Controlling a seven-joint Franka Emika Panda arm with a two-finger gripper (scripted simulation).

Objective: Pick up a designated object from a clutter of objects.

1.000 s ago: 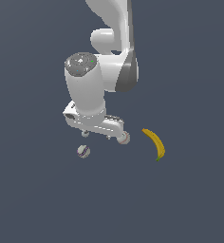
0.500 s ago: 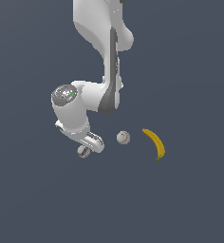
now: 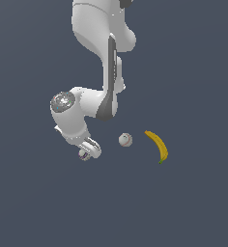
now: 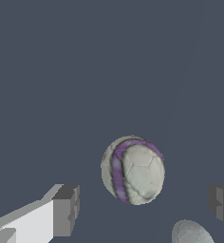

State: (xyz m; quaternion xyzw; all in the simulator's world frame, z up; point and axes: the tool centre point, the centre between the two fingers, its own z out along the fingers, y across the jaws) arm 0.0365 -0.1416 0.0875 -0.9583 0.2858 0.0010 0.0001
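Setting: a flat, uniform dark slate-blue tabletop (image 3: 193,202) is filling both views, with no walls or edges showing.

Item 1, designated: a small whitish ball with curved purple stripes (image 4: 133,169) is lying on the tabletop between the two grey fingers (image 4: 65,210), apart from both. In the exterior view it is showing at the gripper (image 3: 88,150), partly hidden by the hand.

Item 2: a white ball with red stitching (image 3: 125,140) is resting just beside the gripper, toward the exterior view's right.

Item 3: a curved yellow banana (image 3: 157,145) is lying further toward the exterior view's right, apart from the stitched ball.


Gripper state: the fingers are standing spread wide, grasping nothing.

Handling judgement: the striped ball is looking light, rigid and smooth, so it is likely to roll or squirt out. Pads should be closing across its widest middle, centred, avoiding the stitched ball.
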